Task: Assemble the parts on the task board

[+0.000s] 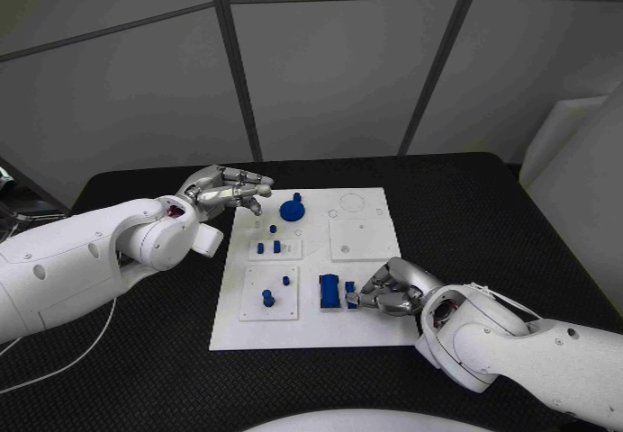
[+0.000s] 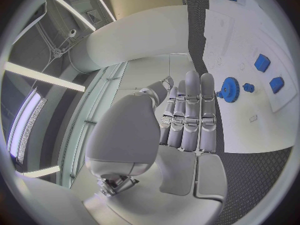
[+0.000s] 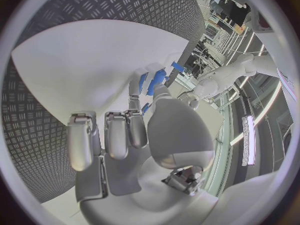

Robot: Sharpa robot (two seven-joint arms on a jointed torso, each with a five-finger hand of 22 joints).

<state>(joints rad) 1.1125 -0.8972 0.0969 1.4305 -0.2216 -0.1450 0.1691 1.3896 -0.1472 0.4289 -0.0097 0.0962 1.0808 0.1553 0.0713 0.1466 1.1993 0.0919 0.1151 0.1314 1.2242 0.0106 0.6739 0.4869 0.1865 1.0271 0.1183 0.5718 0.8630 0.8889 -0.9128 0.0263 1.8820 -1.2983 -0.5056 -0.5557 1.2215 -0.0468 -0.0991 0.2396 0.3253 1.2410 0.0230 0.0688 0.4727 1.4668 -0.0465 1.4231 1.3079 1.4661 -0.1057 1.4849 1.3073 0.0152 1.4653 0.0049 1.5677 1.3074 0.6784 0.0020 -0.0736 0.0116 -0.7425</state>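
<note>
I see a white board (image 1: pixel 370 328) in the middle of the black bench (image 1: pixel 506 216), with a blue gear (image 1: pixel 293 211) at its far left, small blue pegs (image 1: pixel 267 298) on its left side, and a blue block (image 1: pixel 331 291) near its near edge. My right hand (image 1: pixel 393 286) is raised above the board with fingers curled at the block, though I cannot tell whether it truly grips it, while my left hand (image 1: pixel 229 192) hovers empty, fingers loosely apart, just left of the gear. My worry is that a half-formed grip could tip or slide the block, or drag the board across the bench.
</note>
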